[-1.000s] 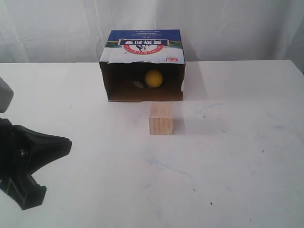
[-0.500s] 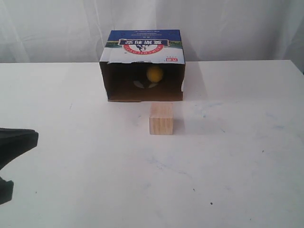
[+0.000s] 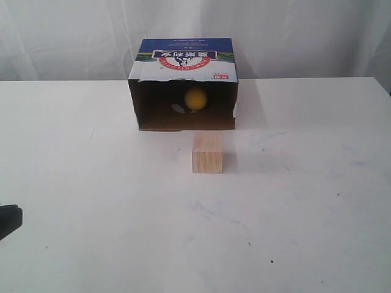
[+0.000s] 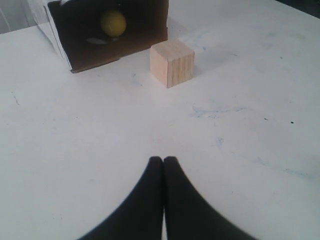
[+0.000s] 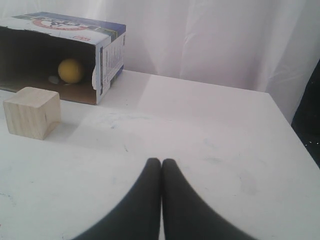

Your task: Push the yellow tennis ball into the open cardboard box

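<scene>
The yellow tennis ball lies inside the open cardboard box, deep in its dark interior; it also shows as the ball in the left wrist view and the ball in the right wrist view. The box stands at the back middle of the white table, its opening toward the front. My left gripper is shut with nothing in it, raised over the table's front left, far from the box; only its dark tip shows at the exterior view's left edge. My right gripper is shut and empty, off to the right of the box.
A pale wooden cube stands on the table just in front of the box opening, also seen as the cube and the cube. White curtains hang behind the table. The table's right edge runs near the right gripper.
The left gripper has drawn back toward the front left, almost out of the exterior view. The ball has shifted slightly inside the box. The cube has not moved.
</scene>
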`<state>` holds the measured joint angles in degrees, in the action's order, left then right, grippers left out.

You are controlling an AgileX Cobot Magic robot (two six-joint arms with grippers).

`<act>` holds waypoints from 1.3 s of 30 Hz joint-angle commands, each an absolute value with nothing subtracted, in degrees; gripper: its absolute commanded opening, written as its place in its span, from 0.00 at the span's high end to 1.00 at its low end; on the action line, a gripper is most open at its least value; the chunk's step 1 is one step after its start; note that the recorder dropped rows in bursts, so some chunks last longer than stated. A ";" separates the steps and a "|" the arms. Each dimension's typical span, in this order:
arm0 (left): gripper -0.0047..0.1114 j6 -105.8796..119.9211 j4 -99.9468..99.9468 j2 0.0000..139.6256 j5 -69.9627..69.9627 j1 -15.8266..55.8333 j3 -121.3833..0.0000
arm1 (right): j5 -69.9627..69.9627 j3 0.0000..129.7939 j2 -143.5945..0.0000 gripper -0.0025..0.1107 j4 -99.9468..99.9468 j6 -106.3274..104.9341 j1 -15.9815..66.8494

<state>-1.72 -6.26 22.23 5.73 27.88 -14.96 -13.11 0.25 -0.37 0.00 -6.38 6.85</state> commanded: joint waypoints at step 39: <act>0.96 -12.73 0.00 14.50 4.77 28.07 -0.66 | -12.74 0.00 0.00 0.98 0.00 -5.22 6.79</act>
